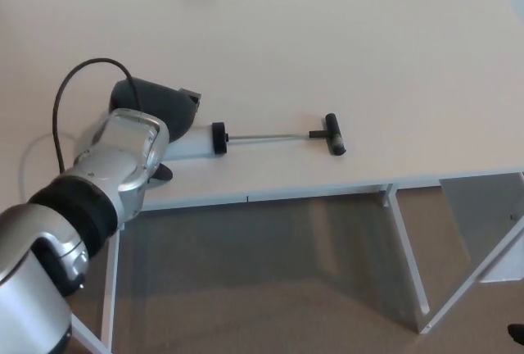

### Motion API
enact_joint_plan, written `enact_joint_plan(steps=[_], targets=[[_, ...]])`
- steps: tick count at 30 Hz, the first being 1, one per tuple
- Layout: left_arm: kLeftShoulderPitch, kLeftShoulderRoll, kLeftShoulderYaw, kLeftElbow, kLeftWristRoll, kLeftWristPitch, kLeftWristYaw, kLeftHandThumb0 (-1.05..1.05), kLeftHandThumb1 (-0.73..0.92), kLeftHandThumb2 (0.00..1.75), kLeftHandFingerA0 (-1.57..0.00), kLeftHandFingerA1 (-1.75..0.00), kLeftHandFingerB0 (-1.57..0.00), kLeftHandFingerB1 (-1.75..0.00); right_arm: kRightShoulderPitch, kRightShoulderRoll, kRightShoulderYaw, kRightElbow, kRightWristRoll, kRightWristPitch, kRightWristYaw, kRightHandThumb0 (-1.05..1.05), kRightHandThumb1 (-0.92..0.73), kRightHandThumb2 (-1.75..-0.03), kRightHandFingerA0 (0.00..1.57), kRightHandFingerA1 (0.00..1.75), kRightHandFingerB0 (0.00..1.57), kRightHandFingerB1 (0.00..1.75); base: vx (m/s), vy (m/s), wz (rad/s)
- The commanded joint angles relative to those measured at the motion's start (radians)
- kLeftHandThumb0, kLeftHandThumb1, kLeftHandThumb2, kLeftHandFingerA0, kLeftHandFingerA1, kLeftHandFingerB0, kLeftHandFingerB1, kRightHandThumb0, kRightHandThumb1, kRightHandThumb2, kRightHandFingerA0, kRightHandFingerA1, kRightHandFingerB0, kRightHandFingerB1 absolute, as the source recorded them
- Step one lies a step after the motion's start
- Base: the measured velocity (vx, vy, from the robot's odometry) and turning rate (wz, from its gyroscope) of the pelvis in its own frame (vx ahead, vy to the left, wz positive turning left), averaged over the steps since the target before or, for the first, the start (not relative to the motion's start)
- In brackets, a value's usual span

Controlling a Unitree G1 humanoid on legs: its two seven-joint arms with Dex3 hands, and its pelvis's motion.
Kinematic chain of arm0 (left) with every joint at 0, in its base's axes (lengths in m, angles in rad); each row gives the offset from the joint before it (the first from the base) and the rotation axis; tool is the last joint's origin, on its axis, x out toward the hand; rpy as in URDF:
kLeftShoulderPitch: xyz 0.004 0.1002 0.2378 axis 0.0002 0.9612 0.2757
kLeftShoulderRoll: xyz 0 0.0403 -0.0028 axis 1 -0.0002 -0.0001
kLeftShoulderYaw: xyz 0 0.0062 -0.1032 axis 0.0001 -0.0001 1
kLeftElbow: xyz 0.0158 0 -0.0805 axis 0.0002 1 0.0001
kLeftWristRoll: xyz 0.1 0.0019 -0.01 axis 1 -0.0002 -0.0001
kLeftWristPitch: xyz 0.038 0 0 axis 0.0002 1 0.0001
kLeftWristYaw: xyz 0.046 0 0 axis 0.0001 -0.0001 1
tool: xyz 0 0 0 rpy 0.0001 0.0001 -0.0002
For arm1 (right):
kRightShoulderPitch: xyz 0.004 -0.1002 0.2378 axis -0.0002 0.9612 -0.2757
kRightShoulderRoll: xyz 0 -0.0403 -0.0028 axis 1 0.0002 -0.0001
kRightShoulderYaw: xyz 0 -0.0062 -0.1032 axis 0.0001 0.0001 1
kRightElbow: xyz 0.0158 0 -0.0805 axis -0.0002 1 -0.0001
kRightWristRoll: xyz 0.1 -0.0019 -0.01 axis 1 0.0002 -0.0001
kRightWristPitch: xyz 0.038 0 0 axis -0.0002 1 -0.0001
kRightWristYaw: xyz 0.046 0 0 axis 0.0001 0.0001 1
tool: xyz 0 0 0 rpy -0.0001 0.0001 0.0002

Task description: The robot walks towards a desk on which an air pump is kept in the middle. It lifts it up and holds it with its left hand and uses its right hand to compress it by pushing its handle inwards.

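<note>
While silver L forearm (115, 170) reaches in low over the cream desk (327, 51), black left hand (160, 108) sits over barrel end of the white air pump w/ black cap (205, 139). Finger state: can't tell. Pump lies flat nr desk's front edge, rod out, black T-handle (334, 134) to its right. Only a black tip of R hand in view.

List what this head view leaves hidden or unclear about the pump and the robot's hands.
- Air pump barrel: head view, mostly covered by the left hand and silver wrist; only its right end by the black cap shows.
- Left hand's grip: head view, fingers hidden beneath the hand's back, so open or shut cannot be told.
- Right hand: out of frame but for a black tip at bottom right.
- Desk: left edge cut off by the frame.
</note>
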State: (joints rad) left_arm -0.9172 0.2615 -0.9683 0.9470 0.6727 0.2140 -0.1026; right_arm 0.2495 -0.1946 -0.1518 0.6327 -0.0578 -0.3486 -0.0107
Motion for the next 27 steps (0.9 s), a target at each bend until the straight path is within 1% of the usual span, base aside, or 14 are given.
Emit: enact_joint_plan(steps=[1,8,9,11,12,13,14,16,17,18,19,24,25,27], targets=[[0.021,-0.030,0.030,0.051,0.040,-0.050,0.014,-0.57,0.42,0.69,-0.18,-0.39,-0.08,-0.33,0.002,-0.012,-0.005,-0.014,-0.004,0.025,-0.018,-0.32,-0.71,-0.61,0.78,0.57,0.63,0.47,0.00,0.000,0.00],[0.016,-0.044,0.066,0.089,0.053,-0.073,0.010,-0.60,0.42,0.70,-0.21,-0.40,-0.09,-0.34,-0.011,-0.011,-0.008,-0.021,-0.001,0.032,-0.014,-0.32,-0.71,-0.61,0.79,0.58,0.63,0.47,0.00,0.000,0.00],[0.018,-0.043,0.071,0.094,0.051,-0.083,0.016,-0.63,0.47,0.74,-0.50,-0.49,-0.11,-0.37,-0.013,-0.013,-0.008,-0.021,-0.002,0.028,-0.014,-0.32,-0.70,-0.61,0.79,0.58,0.64,0.48,0.00,0.000,0.00],[0.020,-0.043,0.075,0.097,0.051,-0.091,0.020,-0.63,0.47,0.74,-0.50,-0.49,-0.11,-0.37,-0.014,-0.013,-0.009,-0.021,-0.002,0.026,-0.015,-0.32,-0.70,-0.61,0.79,0.58,0.64,0.48,0.00,0.000,0.00],[0.022,-0.047,0.093,0.107,0.039,-0.101,0.007,-0.40,0.77,0.68,-0.66,-0.80,-0.19,-0.30,-0.015,-0.015,-0.010,-0.018,-0.003,0.019,-0.013,-0.32,-0.70,-0.61,0.80,0.59,0.64,0.48,0.00,0.000,0.00],[0.022,-0.051,0.104,0.111,0.030,-0.103,-0.007,-0.40,0.77,0.68,-0.66,-0.80,-0.19,-0.30,-0.016,-0.015,-0.010,-0.016,-0.003,0.016,-0.011,-0.32,-0.70,-0.61,0.80,0.59,0.64,0.48,0.00,0.000,0.00],[0.022,-0.052,0.117,0.114,0.016,-0.118,-0.033,-0.18,0.63,0.59,-0.72,-1.22,-0.35,-0.34,-0.014,-0.014,-0.011,-0.022,-0.002,0.020,-0.013,-0.31,-0.70,-0.61,0.80,0.58,0.64,0.48,0.00,0.000,0.00],[0.021,-0.054,0.132,0.119,0.006,-0.139,-0.059,-0.18,0.63,0.59,-0.72,-1.22,-0.35,-0.34,-0.012,-0.011,-0.013,-0.029,-0.002,0.025,-0.015,-0.31,-0.70,-0.61,0.80,0.58,0.64,0.48,0.00,0.000,0.00],[0.028,-0.052,0.132,0.120,0.019,-0.159,-0.054,-0.23,0.60,0.57,-0.71,-1.04,-0.69,-0.48,-0.014,-0.012,-0.012,-0.031,-0.005,0.029,-0.017,-0.31,-0.71,-0.61,0.79,0.57,0.64,0.48,0.00,0.000,0.00],[0.028,-0.052,0.132,0.120,0.019,-0.159,-0.054,-0.23,0.60,0.57,-0.71,-1.04,-0.69,-0.48,-0.014,-0.012,-0.012,-0.031,-0.005,0.029,-0.017,-0.31,-0.71,-0.61,0.79,0.57,0.64,0.48,0.00,0.000,0.00],[0.031,-0.054,0.135,0.124,0.021,-0.166,-0.062,-0.21,0.59,0.57,-0.73,-0.87,-0.71,-0.51,-0.013,-0.012,-0.011,-0.035,-0.007,0.031,-0.018,-0.31,-0.71,-0.61,0.78,0.56,0.63,0.48,0.00,0.000,0.00],[0.040,-0.059,0.155,0.150,0.026,-0.210,-0.051,-0.20,0.57,0.57,-0.81,-0.86,-0.73,-0.54,-0.014,-0.007,-0.016,-0.044,0.001,0.040,-0.014,-0.33,-0.70,-0.61,0.80,0.58,0.65,0.48,0.00,0.000,0.00],[0.045,-0.055,0.158,0.154,0.032,-0.227,-0.030,-0.21,0.63,0.58,-0.70,-1.04,-0.67,-0.52,-0.016,-0.006,-0.017,-0.042,0.003,0.038,-0.014,-0.32,-0.70,-0.61,0.79,0.58,0.65,0.48,0.00,0.000,0.00],[0.046,-0.054,0.160,0.156,0.035,-0.232,-0.024,-0.21,0.63,0.58,-0.70,-1.04,-0.67,-0.52,-0.017,-0.006,-0.018,-0.042,0.003,0.038,-0.015,-0.32,-0.70,-0.61,0.79,0.58,0.65,0.48,0.00,0.000,0.00]])
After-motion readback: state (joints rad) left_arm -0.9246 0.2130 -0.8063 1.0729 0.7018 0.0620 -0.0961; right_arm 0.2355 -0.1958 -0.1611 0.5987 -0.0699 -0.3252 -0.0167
